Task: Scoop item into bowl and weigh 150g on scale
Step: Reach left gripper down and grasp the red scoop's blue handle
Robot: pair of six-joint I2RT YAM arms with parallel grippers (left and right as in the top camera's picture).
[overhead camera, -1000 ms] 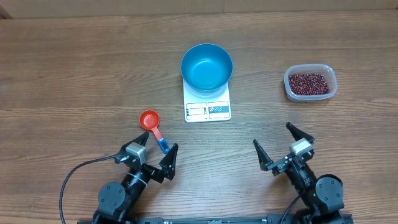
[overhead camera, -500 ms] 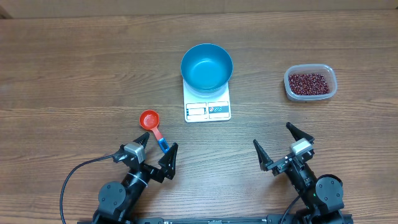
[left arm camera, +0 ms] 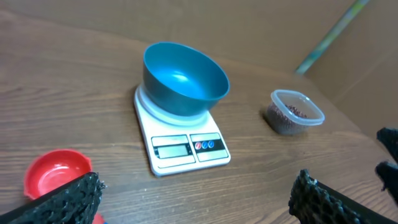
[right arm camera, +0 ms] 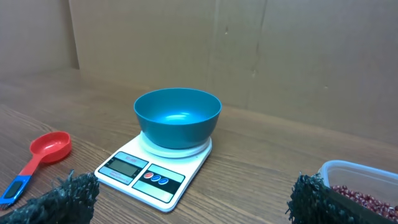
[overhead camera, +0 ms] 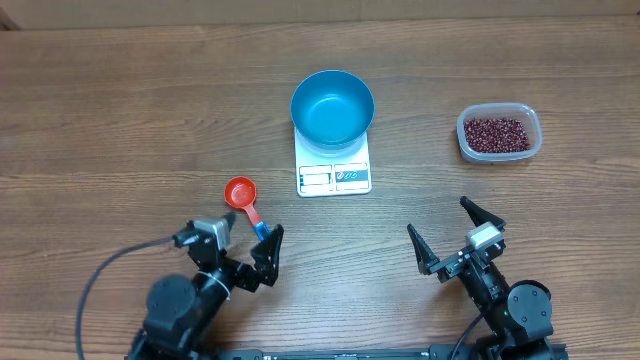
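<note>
Your left gripper and right gripper hold nothing, jaws wide open. Beans lie in the tub far right; the bowl sits on the scale. Pinch the red scoop crookedly and it could skid away.

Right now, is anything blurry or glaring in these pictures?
Overhead view: left arm blurred by motion, evenly lit. Left wrist view: tilted, its own fingertips fuzzy up close, a pale sheen inside the blue bowl. Right wrist view: same sheen, fuzzy fingertips, bean tub cut off at the edge.

left claw, right claw: both spread wide
</note>
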